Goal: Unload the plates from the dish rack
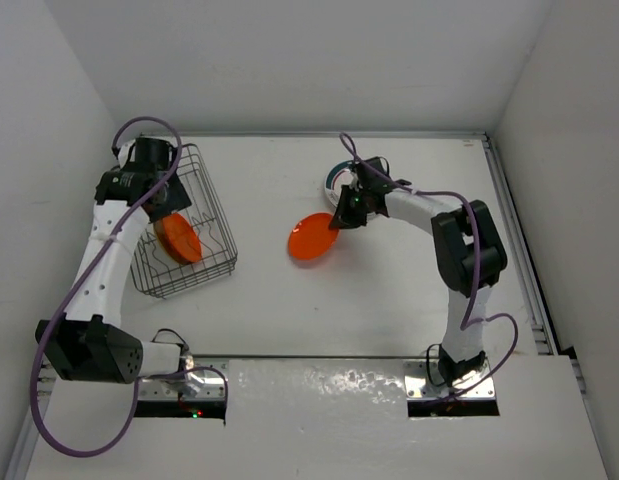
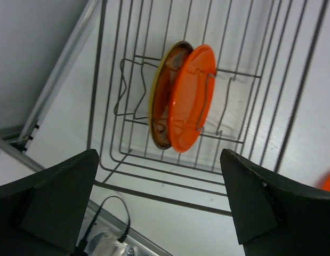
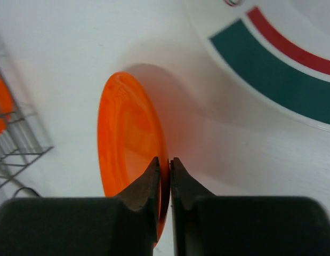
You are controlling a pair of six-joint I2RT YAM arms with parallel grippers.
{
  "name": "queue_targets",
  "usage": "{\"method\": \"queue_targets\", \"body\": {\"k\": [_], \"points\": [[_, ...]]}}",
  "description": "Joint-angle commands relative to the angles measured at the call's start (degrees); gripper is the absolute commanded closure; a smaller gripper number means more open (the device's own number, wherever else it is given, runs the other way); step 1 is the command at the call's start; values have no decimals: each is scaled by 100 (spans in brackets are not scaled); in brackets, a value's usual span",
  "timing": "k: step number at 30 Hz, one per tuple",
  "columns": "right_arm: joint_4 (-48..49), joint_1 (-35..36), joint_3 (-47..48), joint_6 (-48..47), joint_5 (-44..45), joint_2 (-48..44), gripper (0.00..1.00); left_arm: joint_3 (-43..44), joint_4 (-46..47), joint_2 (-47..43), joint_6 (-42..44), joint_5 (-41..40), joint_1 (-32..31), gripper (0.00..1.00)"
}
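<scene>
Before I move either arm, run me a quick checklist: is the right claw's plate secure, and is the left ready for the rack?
1. Right claw shut on the rim of the orange plate: ok.
2. That plate resting on the table: cannot tell; it stands tilted on edge.
3. Held plate apart from the white plate: ok.
4. Left claw open above the dish rack: ok.
5. Rack emptied: not ok; two plates stand in it, an orange one in front of a yellow-rimmed one.
</scene>
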Motion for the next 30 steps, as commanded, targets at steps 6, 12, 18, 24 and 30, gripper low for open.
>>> {"method": "queue_targets", "body": {"k": [6, 12, 18, 24, 30], "points": [[-485, -90, -574, -805, 665, -522, 29, -360, 168, 141, 562, -172, 141, 12], [-1600, -90, -846, -937, 2264, -1602, 11, -220, 221, 659, 623, -40, 141, 26], [-1839, -82, -1347, -1148, 2363, -2298, 11, 26, 203, 1126, 588, -153, 105, 36], [-1787, -90, -1681, -1130, 2099, -2580, 11, -26, 290, 1442, 597, -312, 97, 42], [-1725, -90, -1813, -1174, 1958, -2597, 11, -53, 458, 1653, 545, -207, 97, 50]]}}
